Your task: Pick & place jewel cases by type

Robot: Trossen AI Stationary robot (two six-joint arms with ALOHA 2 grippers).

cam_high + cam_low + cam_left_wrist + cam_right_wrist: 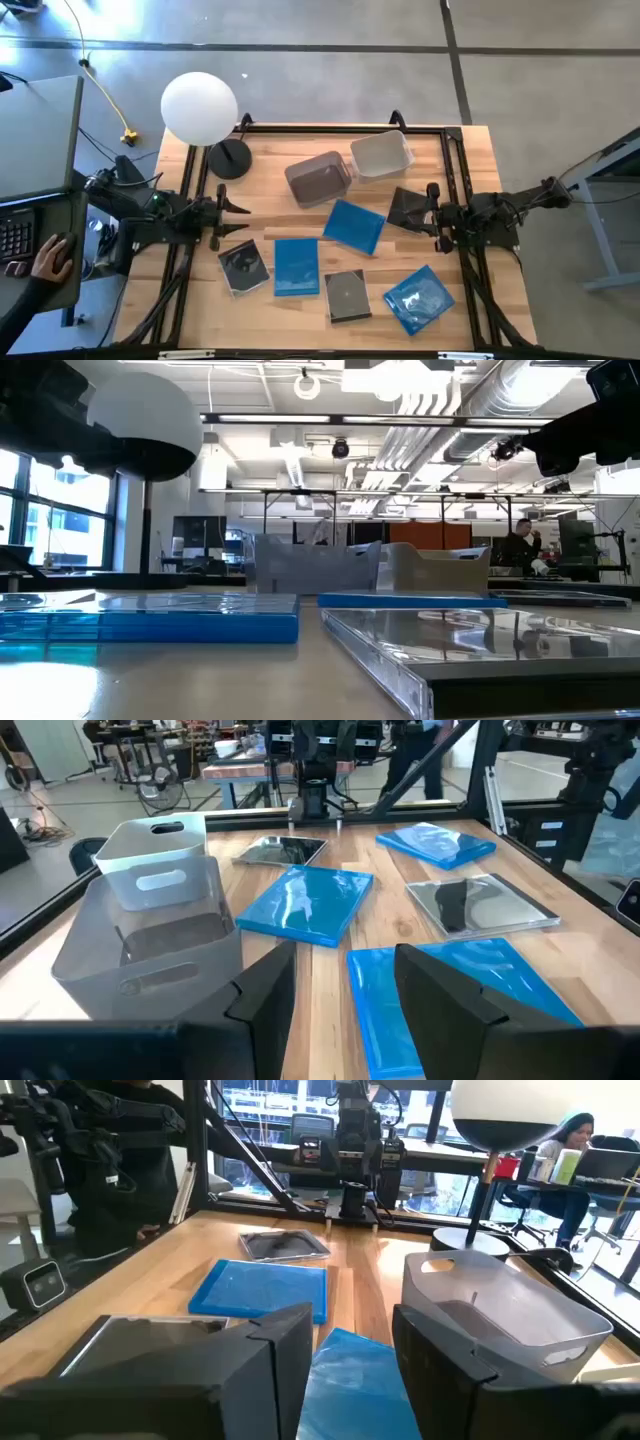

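Left gripper is at the table's left edge, fingers spread, holding nothing. Right gripper is at the right side, fingers spread around empty air, just beside a dark jewel case lying under it.

Remaining jewel cases lie flat on the wooden table:
- blue case, centre
- blue case, front
- blue case, front right
- dark case, front left
- dark case, front centre

Grey tub and clear tub stand touching at the rear, near a globe lamp

Glossy plastic jewel cases lie on a matt wooden table.
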